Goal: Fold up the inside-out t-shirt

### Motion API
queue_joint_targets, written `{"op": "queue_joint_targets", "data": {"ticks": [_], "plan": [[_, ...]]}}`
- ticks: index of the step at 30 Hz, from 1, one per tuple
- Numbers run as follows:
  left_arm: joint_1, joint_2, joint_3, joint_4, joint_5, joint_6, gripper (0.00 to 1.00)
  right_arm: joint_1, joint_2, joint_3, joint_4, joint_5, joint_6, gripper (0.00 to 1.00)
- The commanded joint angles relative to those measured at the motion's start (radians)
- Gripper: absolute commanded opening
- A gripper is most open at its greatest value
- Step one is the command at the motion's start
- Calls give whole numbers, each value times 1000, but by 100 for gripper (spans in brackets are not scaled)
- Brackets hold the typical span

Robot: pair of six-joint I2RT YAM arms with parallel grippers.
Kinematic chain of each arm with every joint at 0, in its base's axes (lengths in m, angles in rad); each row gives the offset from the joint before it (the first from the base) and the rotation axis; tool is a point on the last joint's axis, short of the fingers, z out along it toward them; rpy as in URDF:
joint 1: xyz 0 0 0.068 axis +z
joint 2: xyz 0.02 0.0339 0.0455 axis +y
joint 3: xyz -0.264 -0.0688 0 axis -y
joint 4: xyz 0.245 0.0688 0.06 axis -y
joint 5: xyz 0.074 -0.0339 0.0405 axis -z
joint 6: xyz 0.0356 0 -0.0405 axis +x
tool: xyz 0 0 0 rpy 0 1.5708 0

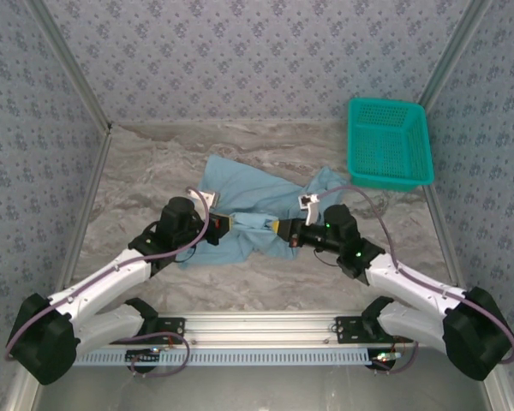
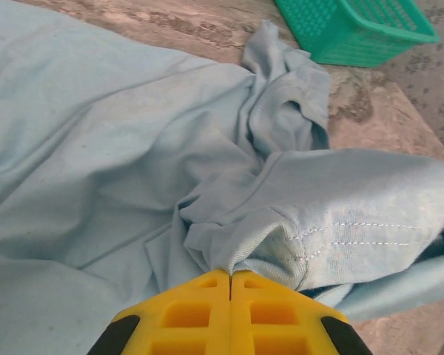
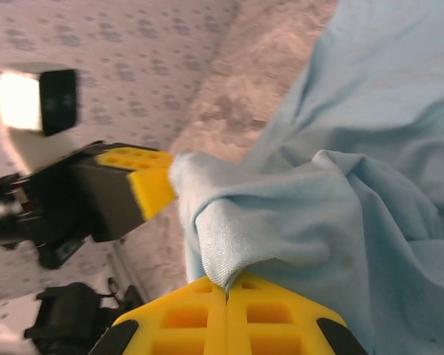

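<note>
t-shirt [image 2: 96, 163]: cut off at left, bottom edges | basket [image 2: 348, 29]: cut off at top | left gripper [image 3: 163, 181]: blurred

I'm seeing soft, even overhead light, shadows barely forming. My right wrist view is blurring at left, a white block [image 3: 18, 100] glaring; the inside-out t-shirt [image 2: 118, 148] is showing crisp from my left wrist.

Left tool [image 2: 230, 276], right tool [image 3: 226, 287] (both pinched)

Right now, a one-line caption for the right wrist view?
Right gripper pinches a t-shirt fold; left gripper grips the cloth beside it.
</note>
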Motion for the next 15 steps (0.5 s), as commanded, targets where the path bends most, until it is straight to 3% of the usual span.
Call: {"op": "queue_joint_targets", "data": {"ticks": [1, 9, 10, 12, 13, 15], "plan": [[11, 9, 39, -46, -85, -18, 0, -68, -3, -60, 329, -237, 88, 0], [43, 16, 48, -79, -112, -51, 0, -146, -21, -41, 260, -378, 68, 0], [45, 14, 46, -61, -79, -42, 0, -154, -32, -29, 192, -347, 58, 0], [45, -2, 25, 18, 31, -29, 0, -156, -59, 47, -113, -215, -71, 5], [44, -13, 10, 73, 103, -30, 0, -144, -65, 102, -297, -116, -176, 7], [43, -31, -5, 160, 229, -35, 0, -123, -54, 167, -491, 59, -231, 17]]}}
